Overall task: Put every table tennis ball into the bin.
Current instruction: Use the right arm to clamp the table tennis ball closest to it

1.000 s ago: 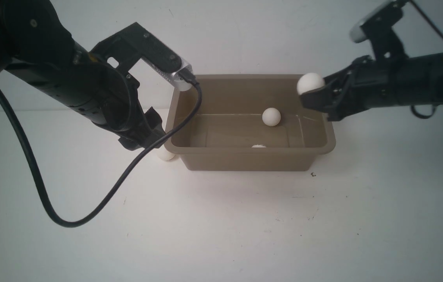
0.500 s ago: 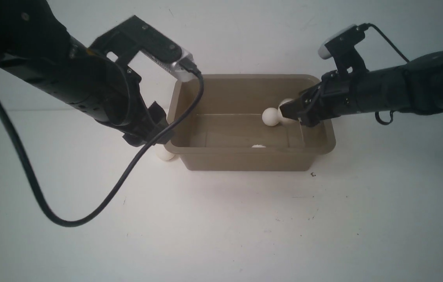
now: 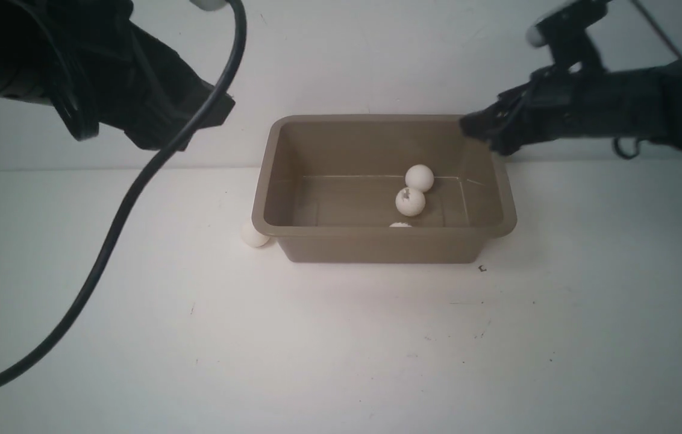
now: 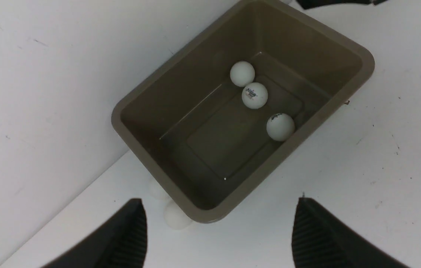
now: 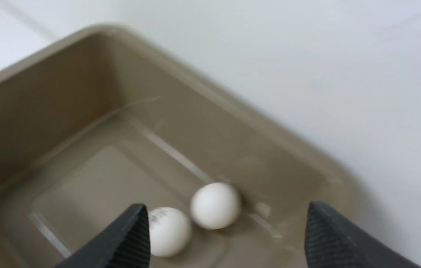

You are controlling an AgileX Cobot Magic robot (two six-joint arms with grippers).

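The taupe bin (image 3: 377, 248) stands mid-table. Three table tennis balls lie in it: a plain one (image 3: 419, 178), a logo ball (image 3: 410, 201) touching it, and a third (image 3: 400, 225) mostly hidden behind the near wall. A further ball (image 3: 255, 234) rests on the table against the bin's front left corner. My right gripper (image 3: 479, 129) hovers over the bin's right rim, open and empty; its wrist view shows two balls (image 5: 215, 205) (image 5: 169, 230) below the jaws. My left gripper (image 4: 219, 201) is open and empty, high above the bin's left corner and the outside ball (image 4: 177, 219).
A black cable (image 3: 136, 181) hangs from the left arm and sweeps down over the left of the white table. A white wall stands right behind the bin. Small dark specks mark the tabletop in front of the bin.
My right gripper opened and dropped its ball into the bin, then pulled back up to the right rim. My left arm rose up and left, away from the ball beside the bin.
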